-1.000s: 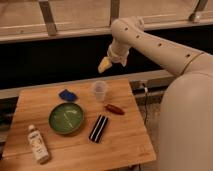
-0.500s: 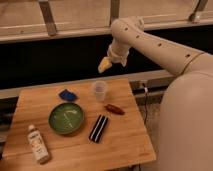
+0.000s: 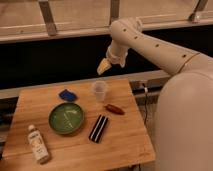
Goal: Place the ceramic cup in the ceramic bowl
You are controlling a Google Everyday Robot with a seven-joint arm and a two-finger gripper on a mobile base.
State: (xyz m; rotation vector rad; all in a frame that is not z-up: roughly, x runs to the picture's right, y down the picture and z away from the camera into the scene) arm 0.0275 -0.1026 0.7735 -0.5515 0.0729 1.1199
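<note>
- Ceramic cup (image 3: pixel 100 91), one: a pale, handleless tumbler, wider at the rim, standing upright near the far edge of the surface (image 3: pixel 30 107). It is apart from the bowl, behind it and to its right. What is inside it cannot be told.
- Ceramic bowl (image 3: pixel 66 118), one: a round, shallow green dish with a darker rim, the widest item here, sitting left of centre. Its inside shows only pale streaks.
- Tool (image 3: pixel 104 66), one: yellowish at the tip, on the end of a white arm (image 3: pixel 150 45). It hangs in the air above the cup and slightly behind it, touching no item. Nothing is seen in its hold, and it is wide open.
- Small blue object (image 3: pixel 68 95), one: it lies just behind the bowl and left of the cup.
- Small red object (image 3: pixel 114 109), one: it lies in front of the cup and to its right.
- Dark oblong object with pale stripes (image 3: pixel 99 128), one: it lies just right of the bowl, towards the near edge.
- White bottle (image 3: pixel 38 145), one: it lies at the near left corner and has a label, but the writing is too small to read.
- Surface, one: a pale wooden tabletop carrying all six items.
</note>
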